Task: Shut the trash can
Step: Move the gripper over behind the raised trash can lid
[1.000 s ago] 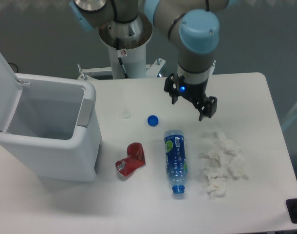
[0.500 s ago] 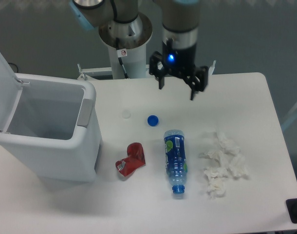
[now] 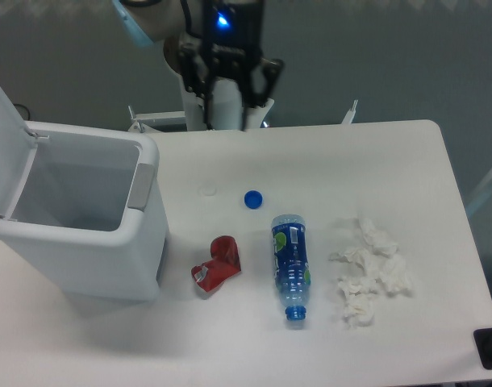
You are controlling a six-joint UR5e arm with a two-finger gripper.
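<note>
Blue bottle (image 3: 291,267) lies beside crumpled tissue (image 3: 369,270).

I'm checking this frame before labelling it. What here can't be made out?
- Trash can: its raised lid is cut off by the left edge; the floor inside is hidden behind its front wall.
- Gripper: blurred and dark against the robot's base, so open or shut is unclear.
- Bottle label: too small to read.
</note>
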